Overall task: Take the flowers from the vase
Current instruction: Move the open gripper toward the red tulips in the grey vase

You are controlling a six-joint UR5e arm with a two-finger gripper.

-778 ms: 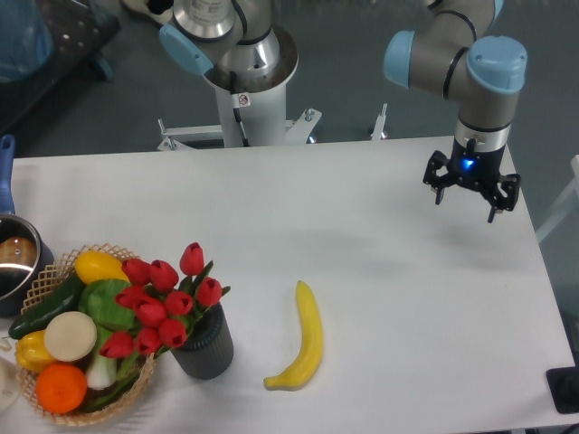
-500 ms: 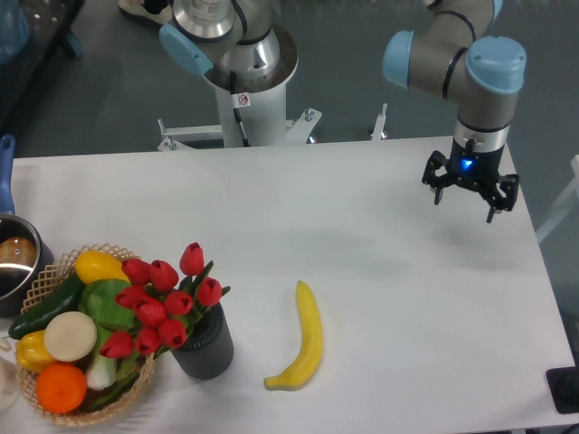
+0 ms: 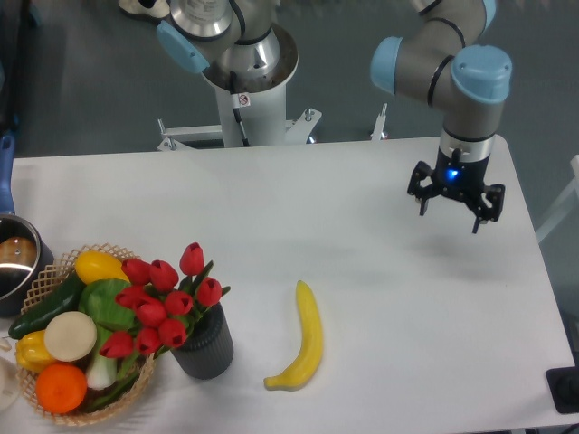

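The flowers (image 3: 163, 303), red tulip buds with green leaves, stand in the vase (image 3: 204, 345), a short dark grey ribbed cylinder near the table's front left. My gripper (image 3: 449, 212) hangs over the table's back right, far from the flowers, pointing down. Its fingers are spread apart with nothing between them.
A yellow banana (image 3: 305, 339) lies right of the vase. A wicker basket (image 3: 54, 271) of produce sits against the vase's left side. A metal pot (image 3: 16, 262) with a blue handle is at the left edge. The robot's base (image 3: 244, 81) stands behind the table.
The gripper has shifted a little to the left and toward the table's middle. Nothing on the table has moved.
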